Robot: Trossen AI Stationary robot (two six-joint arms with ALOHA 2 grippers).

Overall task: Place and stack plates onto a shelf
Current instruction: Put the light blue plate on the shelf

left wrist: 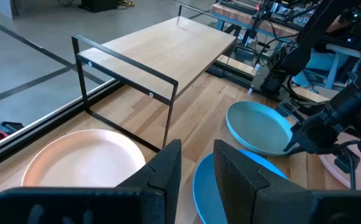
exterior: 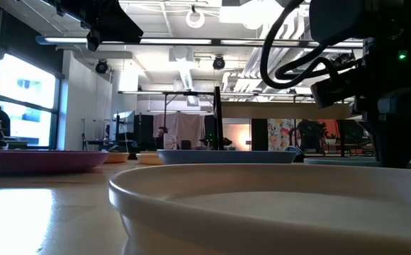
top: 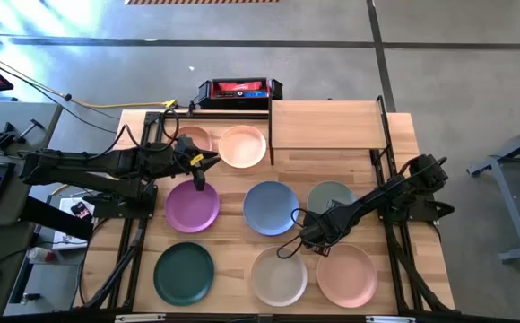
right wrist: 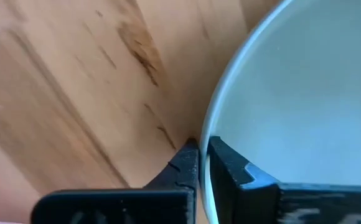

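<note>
The right gripper (right wrist: 202,155) jaws are closed on the near rim of the sage green plate (top: 332,198), which lies flat on the desk (top: 233,260), with the shelf (top: 327,124) just beyond it, nearer this arm than the left.

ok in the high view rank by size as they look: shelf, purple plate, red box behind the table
1. shelf, clearly largest.
2. purple plate and red box: too close to rank; the box is long but narrow, the plate round.
</note>
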